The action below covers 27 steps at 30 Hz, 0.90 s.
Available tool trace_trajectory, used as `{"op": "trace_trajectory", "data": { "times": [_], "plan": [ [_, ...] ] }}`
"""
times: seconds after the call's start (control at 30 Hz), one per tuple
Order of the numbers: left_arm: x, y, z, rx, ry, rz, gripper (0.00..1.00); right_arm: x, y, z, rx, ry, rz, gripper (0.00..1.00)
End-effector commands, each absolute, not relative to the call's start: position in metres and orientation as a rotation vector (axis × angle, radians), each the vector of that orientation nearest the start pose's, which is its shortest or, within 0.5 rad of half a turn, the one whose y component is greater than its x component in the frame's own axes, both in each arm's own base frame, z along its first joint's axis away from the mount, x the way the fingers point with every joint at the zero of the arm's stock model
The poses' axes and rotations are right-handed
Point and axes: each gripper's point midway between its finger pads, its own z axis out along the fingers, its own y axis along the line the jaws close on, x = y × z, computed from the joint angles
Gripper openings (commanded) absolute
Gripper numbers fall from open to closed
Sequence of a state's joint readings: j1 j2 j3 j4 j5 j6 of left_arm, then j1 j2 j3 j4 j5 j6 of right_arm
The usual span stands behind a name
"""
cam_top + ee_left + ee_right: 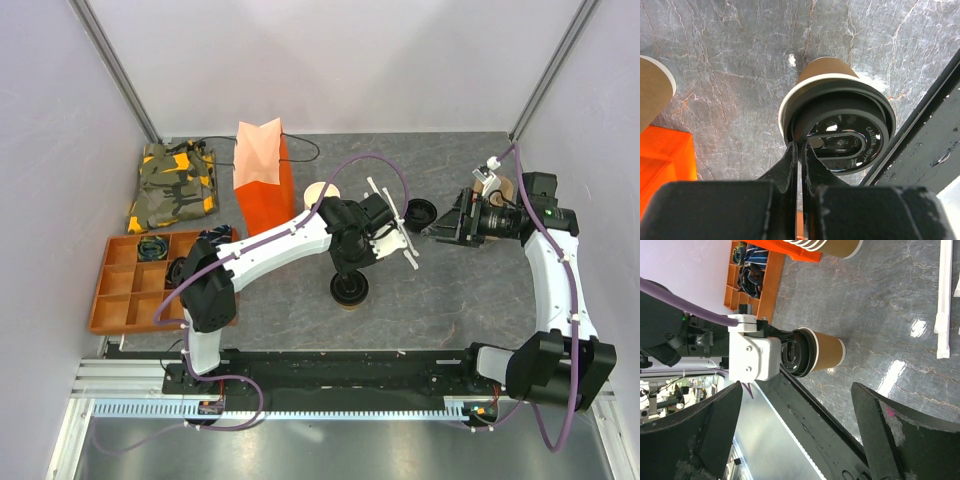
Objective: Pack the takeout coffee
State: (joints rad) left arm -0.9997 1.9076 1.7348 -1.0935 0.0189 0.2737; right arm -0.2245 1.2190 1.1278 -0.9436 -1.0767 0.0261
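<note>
Pressing its two black fingers all but together, the left gripper (801, 146) touches the lid's rim on the small tan paper cup with a white rim and round black plastic lid (850, 120). The right gripper (800, 440) gapes wide, empty. The cup stands upright on the grey marbled tabletop (470, 300), between pale walls (350, 60), near the tall orange paper bag (262, 185).

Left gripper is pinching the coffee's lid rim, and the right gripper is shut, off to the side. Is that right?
No: the right gripper is open, its jaws spread wide, as the right wrist view shows. It is off to the side, and the left gripper is touching the rim of the takeout coffee's lid with its fingertips all but together, but whether it pinches that rim is unclear.
</note>
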Motion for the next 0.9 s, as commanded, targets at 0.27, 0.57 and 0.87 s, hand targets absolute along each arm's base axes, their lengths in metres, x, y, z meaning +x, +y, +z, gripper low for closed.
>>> {"op": "trace_trajectory", "data": {
  "times": [0.27, 0.57, 0.87],
  "plan": [
    [0.2351, -0.3309, 0.1293, 1.670, 2.277, -0.128, 0.02, 0.2497, 0.1056, 0.2492, -0.124, 2.205, 1.321, 0.98],
    [0.2347, -0.3344, 0.1292, 1.681, 2.276, -0.155, 0.02, 0.2494, 0.1061, 0.2484, -0.122, 2.202, 1.335, 0.98],
    [0.2312, -0.3379, 0.1314, 1.691, 2.279, -0.191, 0.02, 0.2469, 0.1079, 0.2483, -0.127, 2.195, 1.351, 0.98]
  ]
}}
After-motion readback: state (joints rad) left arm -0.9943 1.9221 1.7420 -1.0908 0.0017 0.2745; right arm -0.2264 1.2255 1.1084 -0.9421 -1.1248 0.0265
